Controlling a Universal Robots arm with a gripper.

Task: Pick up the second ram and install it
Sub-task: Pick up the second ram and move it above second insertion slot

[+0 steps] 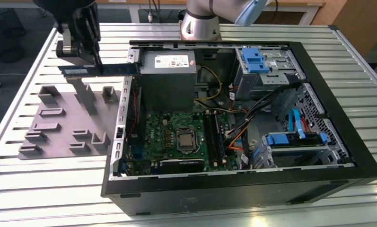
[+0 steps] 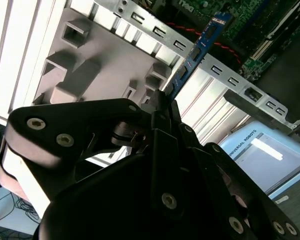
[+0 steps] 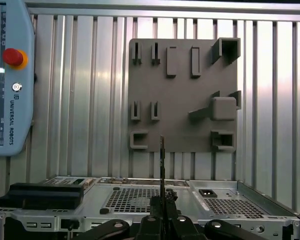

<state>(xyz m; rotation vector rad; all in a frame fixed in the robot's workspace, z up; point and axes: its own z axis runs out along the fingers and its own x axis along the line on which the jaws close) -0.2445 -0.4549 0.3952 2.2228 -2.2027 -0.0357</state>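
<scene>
In the exterior view my gripper (image 1: 97, 64) hangs above the grey holder plate (image 1: 62, 125), left of the open computer case (image 1: 339, 118). It is shut on the second ram (image 1: 116, 69), a long blue-green strip held level, its far end reaching over the case's left wall. In the second wrist view the ram (image 2: 197, 50) sticks out from between my closed fingers (image 2: 162, 107) toward the motherboard (image 2: 240, 27). The first wrist view shows the ram (image 3: 162, 160) edge-on, rising from the gripper (image 3: 162, 207). The black memory slots (image 1: 214, 137) lie on the motherboard (image 1: 156, 137), right of the processor socket.
A grey power supply (image 1: 168, 78) fills the case's back left. Blue drive-bay clips (image 1: 254, 59) and cables (image 1: 270, 101) crowd the right side. The arm's base (image 1: 199, 23) stands behind the case. A teach pendant (image 3: 7, 75) lies on the slatted table (image 3: 80, 100).
</scene>
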